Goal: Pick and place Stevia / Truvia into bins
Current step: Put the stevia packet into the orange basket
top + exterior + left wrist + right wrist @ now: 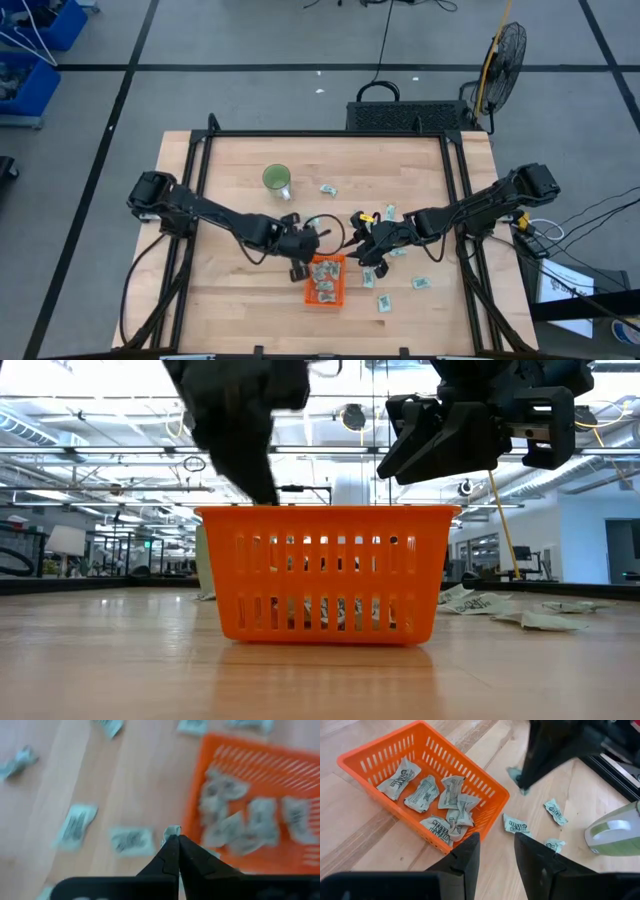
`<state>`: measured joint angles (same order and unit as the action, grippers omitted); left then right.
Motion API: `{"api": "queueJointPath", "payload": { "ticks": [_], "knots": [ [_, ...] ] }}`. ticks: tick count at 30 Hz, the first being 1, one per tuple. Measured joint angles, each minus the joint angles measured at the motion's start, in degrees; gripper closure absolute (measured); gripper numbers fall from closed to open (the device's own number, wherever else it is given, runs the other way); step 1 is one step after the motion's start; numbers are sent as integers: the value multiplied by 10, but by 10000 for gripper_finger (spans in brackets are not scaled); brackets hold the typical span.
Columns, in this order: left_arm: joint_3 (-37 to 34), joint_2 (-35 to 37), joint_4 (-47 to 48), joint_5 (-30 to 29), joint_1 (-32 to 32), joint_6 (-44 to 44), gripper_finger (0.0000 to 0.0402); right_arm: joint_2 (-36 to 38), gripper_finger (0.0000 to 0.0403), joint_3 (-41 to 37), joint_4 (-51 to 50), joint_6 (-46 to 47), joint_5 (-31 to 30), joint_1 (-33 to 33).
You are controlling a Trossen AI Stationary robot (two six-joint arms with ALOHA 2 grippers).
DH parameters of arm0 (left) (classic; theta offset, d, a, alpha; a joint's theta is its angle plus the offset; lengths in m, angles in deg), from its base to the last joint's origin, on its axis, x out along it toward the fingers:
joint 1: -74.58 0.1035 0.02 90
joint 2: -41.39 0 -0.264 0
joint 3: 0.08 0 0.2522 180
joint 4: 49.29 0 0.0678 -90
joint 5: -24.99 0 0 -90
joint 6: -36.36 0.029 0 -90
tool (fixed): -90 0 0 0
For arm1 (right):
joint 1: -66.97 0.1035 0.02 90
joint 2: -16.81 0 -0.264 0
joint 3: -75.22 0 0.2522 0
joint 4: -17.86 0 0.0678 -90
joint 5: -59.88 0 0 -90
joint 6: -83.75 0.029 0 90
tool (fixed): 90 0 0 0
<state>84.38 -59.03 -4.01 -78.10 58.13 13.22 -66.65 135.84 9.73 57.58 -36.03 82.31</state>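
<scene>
The orange tray (325,281) sits on the wooden table with several pale green-and-white sachets (427,792) lying inside it. More sachets (421,283) lie loose on the wood around it. My left gripper (174,839) is shut on one sachet (172,830), just off the tray's far wall. In the low view its fingertips (266,492) are level with the rim. My right gripper (496,851) is open and holds nothing. It hovers over the table by the tray's right wall (440,440). My left gripper pinches one sachet between its two fingertips, by the sachet's end (172,829). The fingers come from above, slanting down. The sachet is lifted clear of the table and sticks out past the tips; the right wrist view shows it small and crumpled (515,774).
A green cup (277,180) stands on the far-left part of the table. Loose sachets lie far of the tray (328,189), to its right (390,211) and near it (383,303). A black frame runs round the table's edges. Bare wood lies to the near left.
</scene>
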Motion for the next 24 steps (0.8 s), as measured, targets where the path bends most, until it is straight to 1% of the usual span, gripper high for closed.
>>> {"api": "queueJointPath", "payload": {
  "ticks": [6, 10, 15, 24],
  "knots": [
    [3, -8, -83, 8, -14, 26, 377, 0, 289, 0, 0, 0, 0, 0],
    [3, -16, -107, 21, -16, 21, 376, 0, 289, 0, 0, 0, 0, 0],
    [4, -28, -117, 44, -21, 42, 376, 0, 289, 0, 0, 0, 0, 0],
    [2, -40, -105, 46, -24, 65, 375, 0, 289, 0, 1, 0, 0, 0]
  ]
}}
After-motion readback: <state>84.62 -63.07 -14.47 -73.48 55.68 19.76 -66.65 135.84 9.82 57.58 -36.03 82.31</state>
